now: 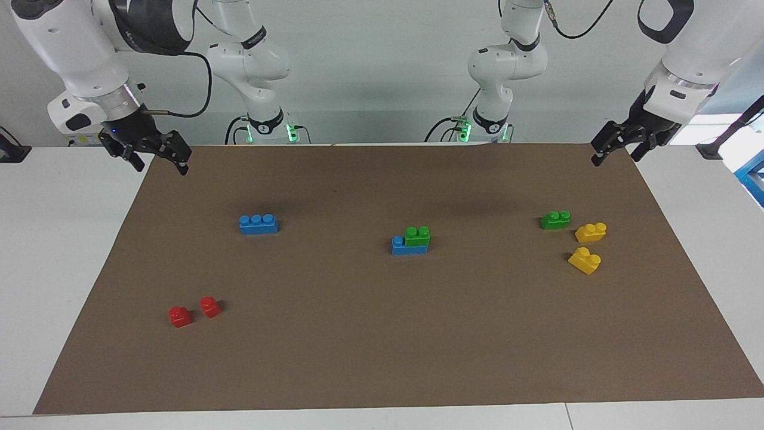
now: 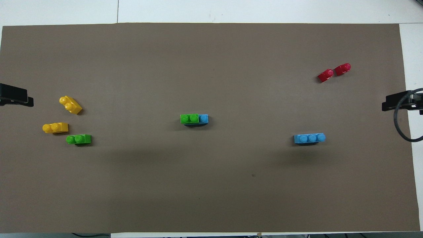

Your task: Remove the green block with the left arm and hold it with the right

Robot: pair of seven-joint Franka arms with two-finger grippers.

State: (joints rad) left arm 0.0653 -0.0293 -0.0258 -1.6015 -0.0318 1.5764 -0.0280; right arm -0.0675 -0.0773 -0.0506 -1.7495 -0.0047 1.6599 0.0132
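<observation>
you've got moulded plastic bricks, glossy, with round studs on top. the green block (image 1: 417, 236) (image 2: 189, 118) is a two-stud piece seated on a blue brick (image 1: 409, 246) (image 2: 203, 119) at the middle of the mat, covering two of its studs and leaving one blue stud bare at the right arm's end.

surface: a matte brown paper mat (image 1: 382, 334) (image 2: 211, 185) laid flat on a white table (image 1: 59, 239) (image 2: 231, 10), with a plain pale wall at the robots' end.

counts:
- green: 2. the stacked one, plus a loose green brick (image 1: 555, 220) (image 2: 78, 139) toward the left arm's end.
- blue: 2. the base under the stack, plus a loose three-stud blue brick (image 1: 258, 224) (image 2: 309, 138) toward the right arm's end.
- yellow: 2 yellow bricks (image 1: 590, 232) (image 2: 55, 127), two studs each, just beside the loose green one, not touching it.
- red: 2 small red bricks (image 1: 179, 316) (image 2: 325, 75), side by side, farther from the robots than the loose blue one.

left gripper (image 1: 615, 149) (image 2: 16, 96) hangs over the mat's edge at its own end, fingers parted, holding nothing. right gripper (image 1: 158, 158) (image 2: 396, 102) hangs over the mat's edge at its end, fingers spread, also holding nothing. both arms wait, well apart from the stack.
</observation>
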